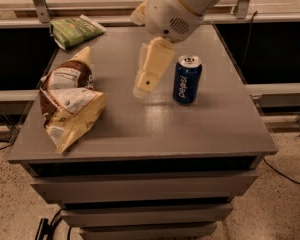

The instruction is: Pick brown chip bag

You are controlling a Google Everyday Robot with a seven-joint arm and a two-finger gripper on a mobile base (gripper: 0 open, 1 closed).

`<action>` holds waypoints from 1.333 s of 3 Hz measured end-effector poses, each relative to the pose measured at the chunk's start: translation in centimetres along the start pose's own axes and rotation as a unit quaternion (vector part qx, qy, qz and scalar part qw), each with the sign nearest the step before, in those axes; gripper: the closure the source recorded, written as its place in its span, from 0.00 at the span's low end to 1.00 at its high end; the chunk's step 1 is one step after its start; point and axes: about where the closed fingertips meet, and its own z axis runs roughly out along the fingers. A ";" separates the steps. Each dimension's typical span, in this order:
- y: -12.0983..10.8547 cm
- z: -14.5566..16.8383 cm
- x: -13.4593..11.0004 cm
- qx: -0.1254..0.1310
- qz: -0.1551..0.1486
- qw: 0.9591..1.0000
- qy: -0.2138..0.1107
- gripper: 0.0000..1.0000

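Place: a lab or robot test area.
Signs: plain grey metal drawer cabinet (140,189), speckled hard floor (12,204), loose black cable (250,31).
Gripper: cream robot gripper (141,90) hangs over the cabinet top.

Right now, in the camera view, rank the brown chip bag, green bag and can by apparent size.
1. Brown chip bag, clearly largest.
2-3. Can and green bag look alike; the green bag lies farther back, so no ranking.
The gripper hangs above the table, beside the can.

White arm (185,4) entering from upper right, cream pincer (142,90) angled downward, tip near centre of view
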 end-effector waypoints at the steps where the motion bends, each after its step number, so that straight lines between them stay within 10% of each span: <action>1: 1.2 3.8 -4.3 -0.017 -0.036 0.999 -0.018 0.00; 4: 3.7 8.8 -6.2 -0.027 -0.041 0.999 -0.012 0.00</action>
